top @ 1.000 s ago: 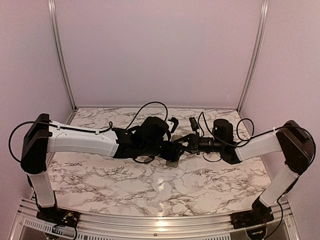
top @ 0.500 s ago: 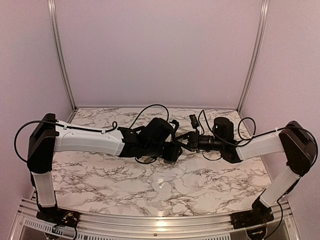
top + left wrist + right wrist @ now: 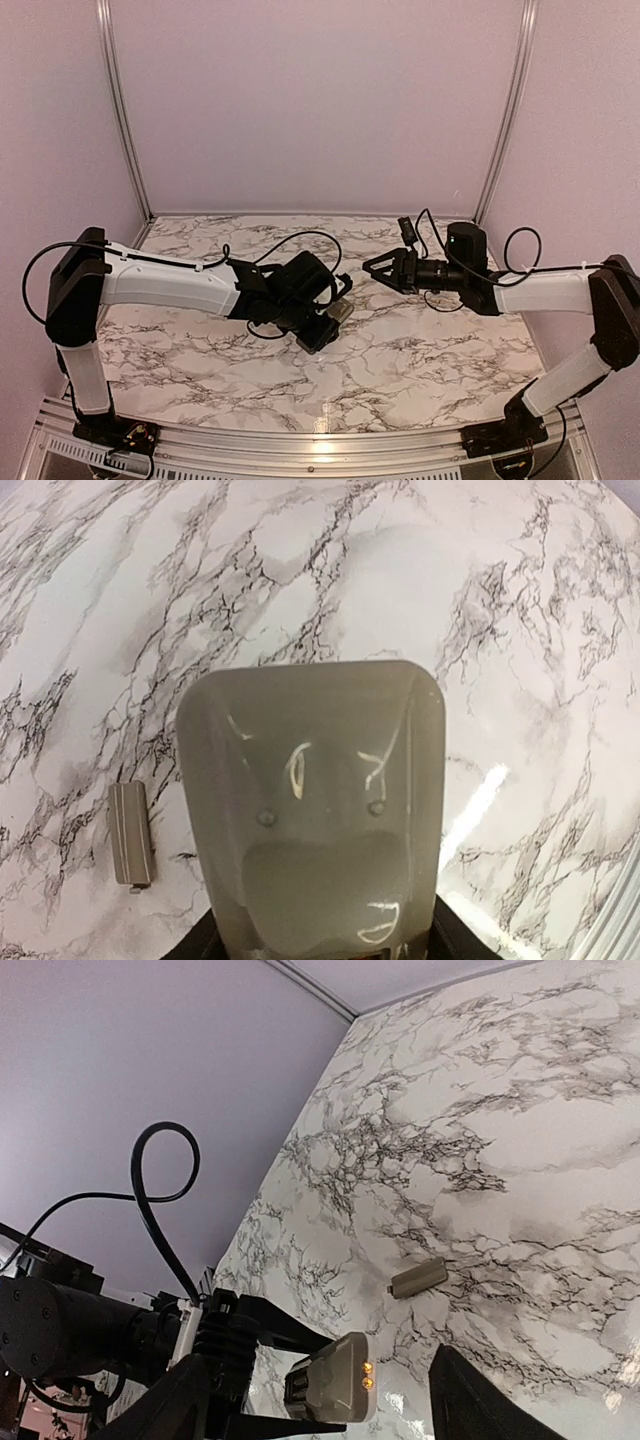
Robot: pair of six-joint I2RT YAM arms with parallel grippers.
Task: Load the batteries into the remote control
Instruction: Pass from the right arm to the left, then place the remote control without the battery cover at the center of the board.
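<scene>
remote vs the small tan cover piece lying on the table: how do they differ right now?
The remote control is clamped in the left gripper; the cover lies loose on the marble table, touched by nothing. The remote control is far bigger than the cover. Its back looks glossy, while the cover shows lengthwise lines. Both are greyish-tan.

Left hand gripping, right hand open
</scene>
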